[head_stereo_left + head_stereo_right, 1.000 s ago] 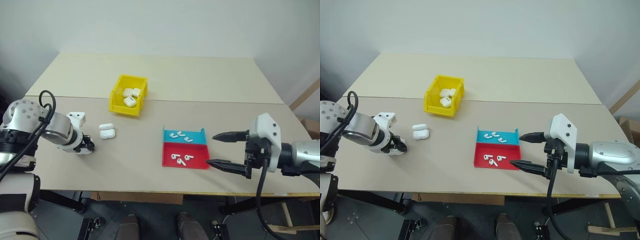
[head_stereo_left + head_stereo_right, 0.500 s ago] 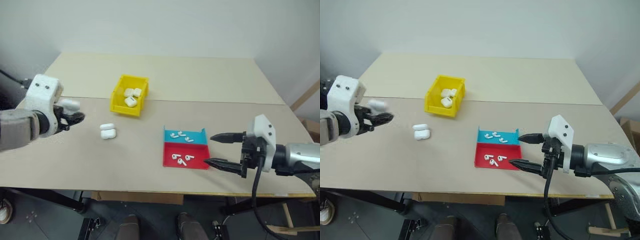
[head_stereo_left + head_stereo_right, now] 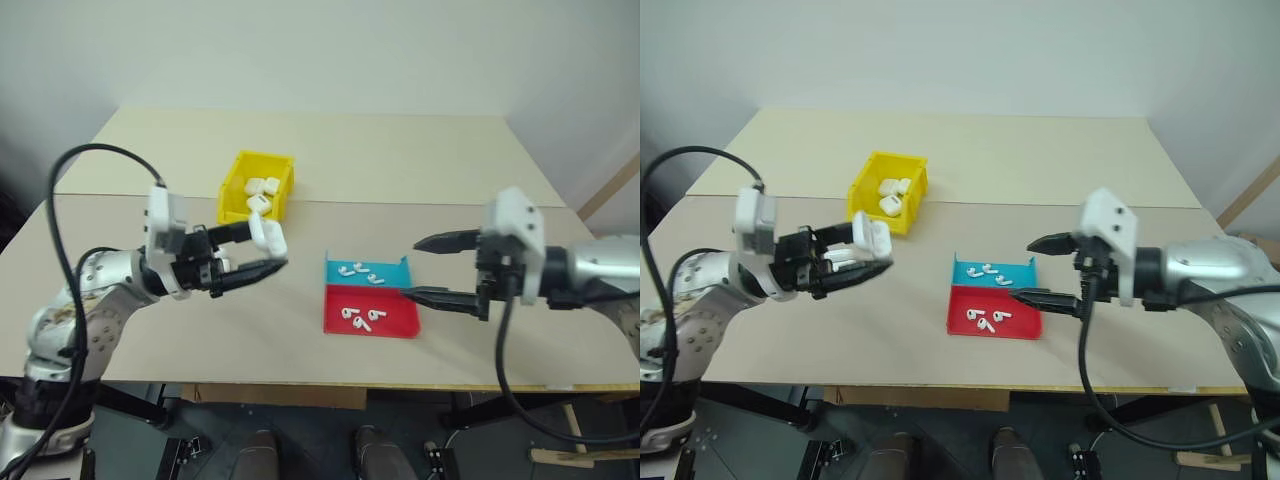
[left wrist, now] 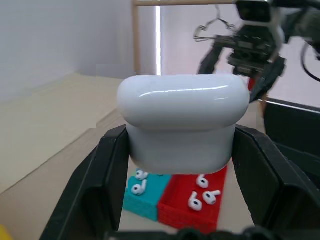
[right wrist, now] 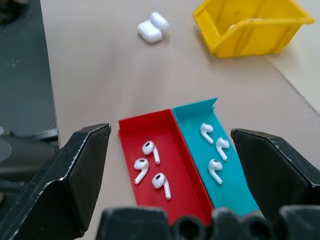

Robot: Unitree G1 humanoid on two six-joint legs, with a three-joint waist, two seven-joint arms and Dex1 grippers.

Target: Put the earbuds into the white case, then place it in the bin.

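Left arm enters from 8 o'clock, forearm raised, wrist turned so left claw (image 3: pixel 262 250) points level toward 3 o'clock. Its black fingers (image 4: pixel 105 170) clamped on small glossy white rounded plastic case (image 4: pixel 183 120), one finger each side, case lifted off tabletop. Right arm enters from 3 o'clock, right claw (image 3: pixel 428 268) pointing toward 9 o'clock, tilted slightly down. Its two black fingers (image 5: pixel 75 170) spread wide, nothing between them.
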